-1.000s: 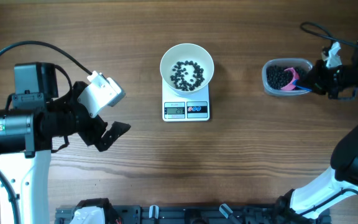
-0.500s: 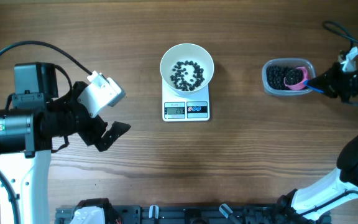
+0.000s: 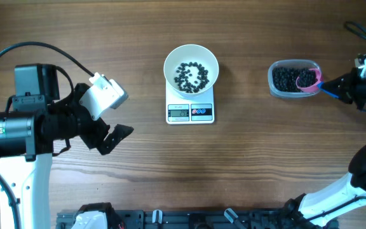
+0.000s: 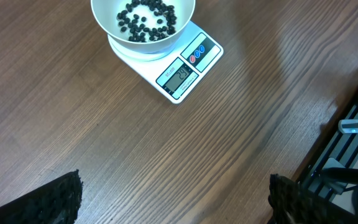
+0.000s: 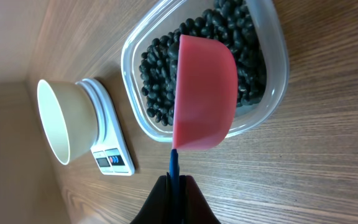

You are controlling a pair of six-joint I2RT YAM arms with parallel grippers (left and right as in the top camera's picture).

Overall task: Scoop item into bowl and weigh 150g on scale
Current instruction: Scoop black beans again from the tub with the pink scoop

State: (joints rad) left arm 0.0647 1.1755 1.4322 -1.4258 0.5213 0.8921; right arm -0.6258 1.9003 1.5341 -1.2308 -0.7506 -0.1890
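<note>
On the wooden table [image 3: 234,172], at the left side, the left gripper [image 3: 110,133] hangs above bare wood with its jaws spread wide and nothing between them. It is well apart from every thing of the task. At the far right edge, the right gripper [image 3: 343,85] has its jaws pressed tight on the thin blue handle of a pink scoop [image 3: 311,84]. The clear tub [image 3: 275,79] stands just left of this gripper. In the middle of the table stands the scale [image 3: 190,112], with its display toward the near side, and the white bowl [image 3: 170,63] sits on top of it. The cup of the scoop lies over the right end of the tub, above the dark heap of grains [image 3: 290,77]. A thin layer of the same grains lies in the bowl.
</note>
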